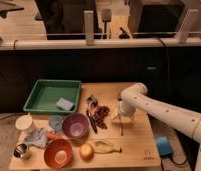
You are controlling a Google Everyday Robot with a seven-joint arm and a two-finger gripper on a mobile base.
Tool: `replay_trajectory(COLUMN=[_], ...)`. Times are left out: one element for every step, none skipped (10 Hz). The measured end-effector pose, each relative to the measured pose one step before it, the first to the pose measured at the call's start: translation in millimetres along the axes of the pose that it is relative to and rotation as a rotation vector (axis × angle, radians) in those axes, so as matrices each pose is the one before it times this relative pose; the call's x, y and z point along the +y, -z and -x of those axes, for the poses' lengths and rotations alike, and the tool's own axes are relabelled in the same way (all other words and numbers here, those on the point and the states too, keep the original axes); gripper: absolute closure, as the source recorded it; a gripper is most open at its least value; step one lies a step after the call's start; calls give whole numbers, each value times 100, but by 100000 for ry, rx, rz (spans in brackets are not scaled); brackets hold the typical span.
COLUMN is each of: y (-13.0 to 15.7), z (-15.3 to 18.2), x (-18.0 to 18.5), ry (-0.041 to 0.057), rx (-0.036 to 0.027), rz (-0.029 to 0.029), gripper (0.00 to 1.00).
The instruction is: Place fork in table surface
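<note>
The fork [121,130] is a thin pale sliver pointing toward the front edge, over the right part of the light tan table surface [135,146]. My gripper [121,119] is directly above its upper end, at the end of the white arm [159,110] that reaches in from the right. I cannot tell whether the fork hangs from the gripper or lies on the wood. The table's small dark logo mark [147,155] is at the front right corner.
A green tray [44,92] holding a blue sponge [65,104] stands at the back left. A purple bowl [75,125], an orange bowl [58,152], cups, a cloth, a round fruit [86,151], a long dark utensil [90,120] and a bunch of dark red grapes [101,115] fill the left and middle.
</note>
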Motion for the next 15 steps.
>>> replay_trajectory(y=[1311,527,348,8,-45,16,29,-34,-19,0,2,-7,2,3,-2], z=[-132,-128,-63,16,-17,19,8,-30,-24,2,2,-3,1,3,-4], x=[621,158,227,-18,-210,146,77,-136,-99,8,4,-17,1,11,-12], ry=[-599,-35,-265,-18,266,-108,-116,226,164,-15,-6,32,-1,-27,28], rx=[2486,1249,1512,42,-133,76,49,-56,-28,1,-1,-15,0,4,-1], rz=[-1567,-814,-1148,-143,-150,167,41,-35,-34,3,4,-2,1,1,1], gripper=[20,20,20,20,20,20,20,20,20,20,20,20,20,20,20])
